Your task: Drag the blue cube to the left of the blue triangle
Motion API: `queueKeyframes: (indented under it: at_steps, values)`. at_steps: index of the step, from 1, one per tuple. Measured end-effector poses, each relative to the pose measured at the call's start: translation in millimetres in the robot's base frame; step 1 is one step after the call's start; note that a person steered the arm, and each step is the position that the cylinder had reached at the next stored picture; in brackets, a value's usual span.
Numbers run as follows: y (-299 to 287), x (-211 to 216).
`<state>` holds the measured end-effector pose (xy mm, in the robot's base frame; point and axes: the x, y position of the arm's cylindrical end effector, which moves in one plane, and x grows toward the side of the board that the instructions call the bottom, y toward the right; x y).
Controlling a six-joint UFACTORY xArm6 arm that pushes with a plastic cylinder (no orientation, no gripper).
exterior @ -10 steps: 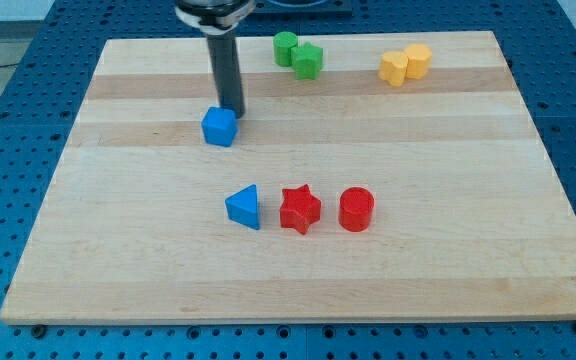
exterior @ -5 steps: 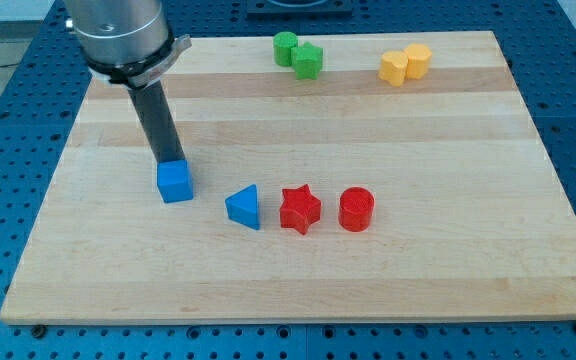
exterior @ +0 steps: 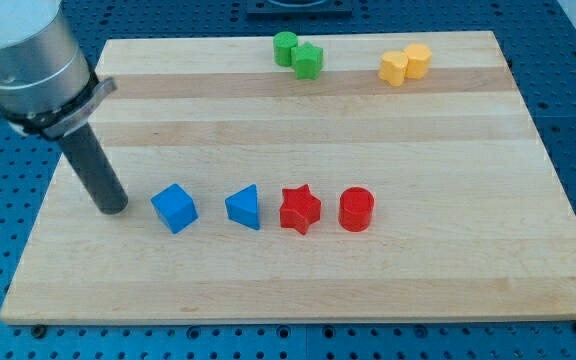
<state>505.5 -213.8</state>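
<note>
The blue cube point(exterior: 174, 208) lies on the wooden board point(exterior: 438, 260), just to the view's left of the blue triangle point(exterior: 244, 207), with a small gap between them. My tip point(exterior: 114, 209) rests on the board to the view's left of the blue cube, apart from it. The dark rod rises up and to the left to the grey arm at the view's top left.
A red star point(exterior: 300, 209) and a red cylinder point(exterior: 356, 210) continue the row to the right of the triangle. Two green blocks point(exterior: 299, 53) sit at the top centre and two yellow blocks point(exterior: 406, 64) at the top right.
The blue cube has slid down and left from the upper middle of the board into line with the triangle. My tip has moved off it to the left.
</note>
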Motion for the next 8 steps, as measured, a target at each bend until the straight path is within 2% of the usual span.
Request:
queueKeyframes:
  at_steps: [1,2,3,4,5,7,8]
  values:
    - [6.2,27.0]
    - [5.9,27.0]
    - [-2.9,-29.2]
    - [33.4,-75.1]
    - [56.5,-83.6]
    - [53.9,-93.3]
    - [6.3,-107.7]
